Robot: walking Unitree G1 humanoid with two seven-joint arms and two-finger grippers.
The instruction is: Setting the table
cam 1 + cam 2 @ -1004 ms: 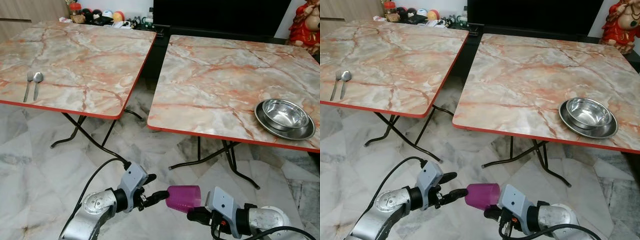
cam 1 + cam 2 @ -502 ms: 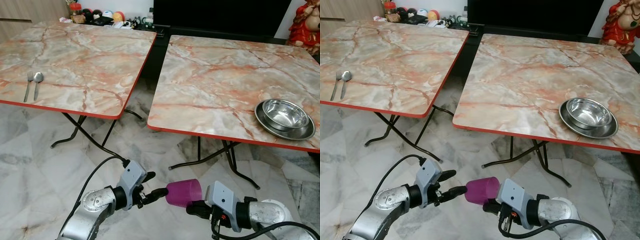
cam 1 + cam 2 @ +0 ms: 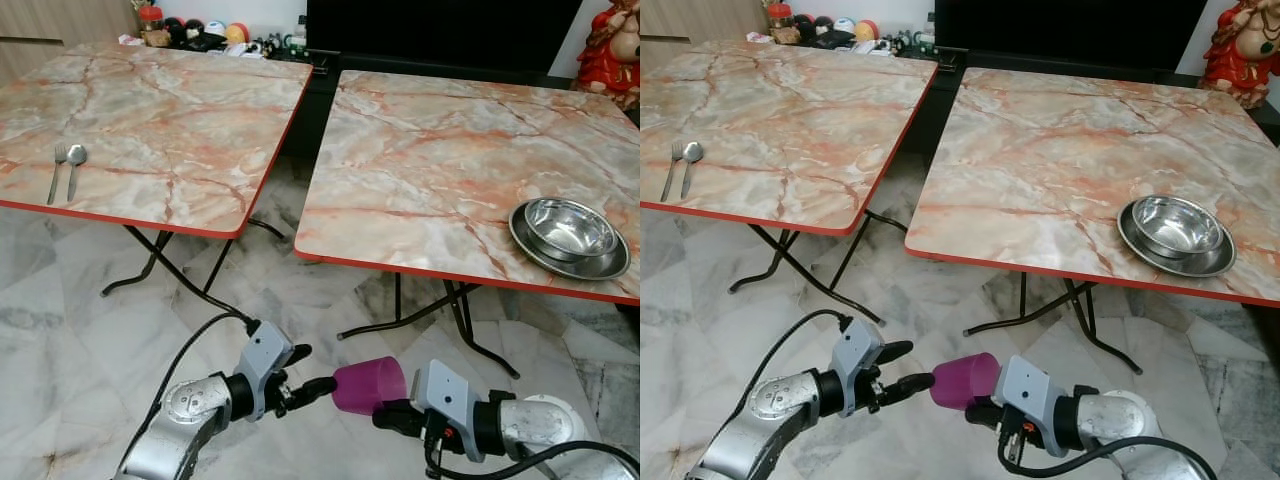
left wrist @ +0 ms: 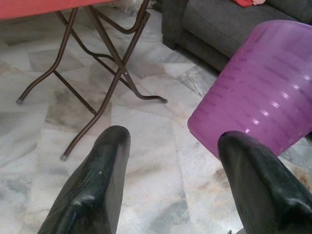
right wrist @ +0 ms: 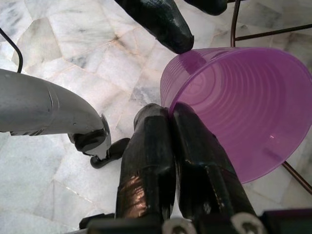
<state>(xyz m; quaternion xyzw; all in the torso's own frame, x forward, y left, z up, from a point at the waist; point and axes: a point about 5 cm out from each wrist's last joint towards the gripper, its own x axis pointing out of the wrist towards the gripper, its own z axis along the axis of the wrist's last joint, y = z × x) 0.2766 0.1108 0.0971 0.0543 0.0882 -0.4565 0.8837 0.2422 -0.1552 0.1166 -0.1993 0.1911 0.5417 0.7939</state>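
A fork (image 3: 58,170) and spoon (image 3: 75,166) lie on the left surface (image 3: 170,130). At table height over the marble floor (image 3: 90,340), the left gripper (image 3: 305,378) gapes beside the purple cup (image 3: 368,385), whose rim the right gripper (image 5: 170,114) pinches. Steel bowls (image 3: 570,236) sit far right.

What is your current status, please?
Right gripper pinching purple cup rim. Left gripper open, one fingertip at cup. Both at table height over floor, short of tables.
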